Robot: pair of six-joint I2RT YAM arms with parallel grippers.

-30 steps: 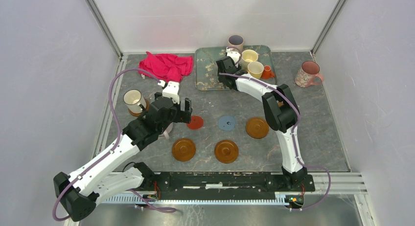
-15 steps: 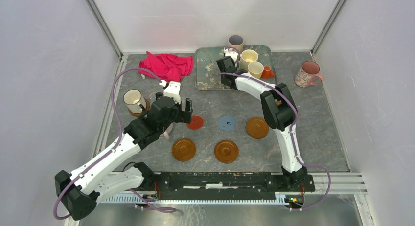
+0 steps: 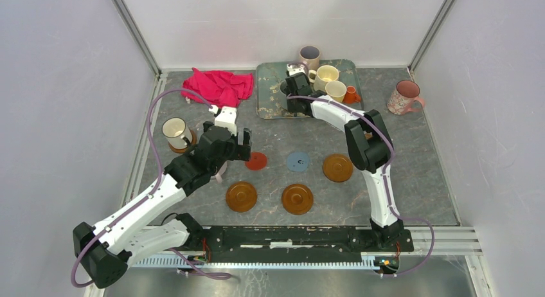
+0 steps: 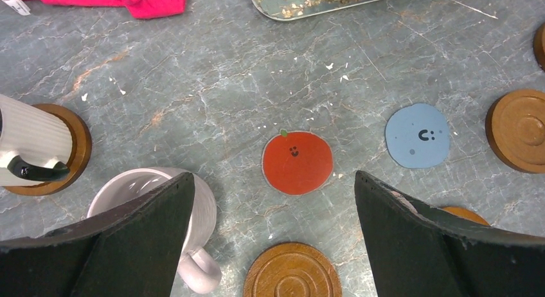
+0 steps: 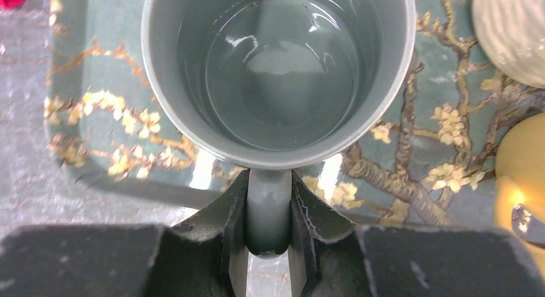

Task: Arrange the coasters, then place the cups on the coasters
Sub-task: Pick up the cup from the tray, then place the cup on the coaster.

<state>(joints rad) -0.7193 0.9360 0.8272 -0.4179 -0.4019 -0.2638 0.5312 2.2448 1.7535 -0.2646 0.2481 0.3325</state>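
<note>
Reaching up from the near right corner, the right arm [image 3: 369, 149] bent at a high elbow and stretched its forearm back and to the left. That set the right gripper [image 3: 292, 85] over the left half of the teal tray [image 3: 270, 101]. The left arm [image 3: 154, 197] ran diagonally from the near left corner toward the middle of the table [image 3: 424, 168]. Its left gripper [image 3: 230, 149] pointed forward and slightly down just left of the red coaster [image 3: 256, 161]. A blue coaster [image 3: 297, 161] lay beside the red one. Three amber coasters [image 3: 241, 196] lay near them, two in front and one to the right. A cream mug [image 3: 175, 131] stood near the table's left edge.

Seen from the left wrist, the left gripper's jaws were spread wide and held nothing. The red coaster lay flat on the table just beyond the gap between them. A mauve mug [image 4: 144, 194] stood upright, partly under one finger, with its handle toward the camera. The cream mug sat on a dark brown coaster [image 4: 78, 146].

Seen from the right wrist, the right gripper's two fingers [image 5: 234, 213] pressed against either side of the handle of a grey-green mug [image 5: 276, 65], gripping it. The mug was upright and empty above the tray's blossom pattern. Whether its base touched the tray could not be told.
</note>
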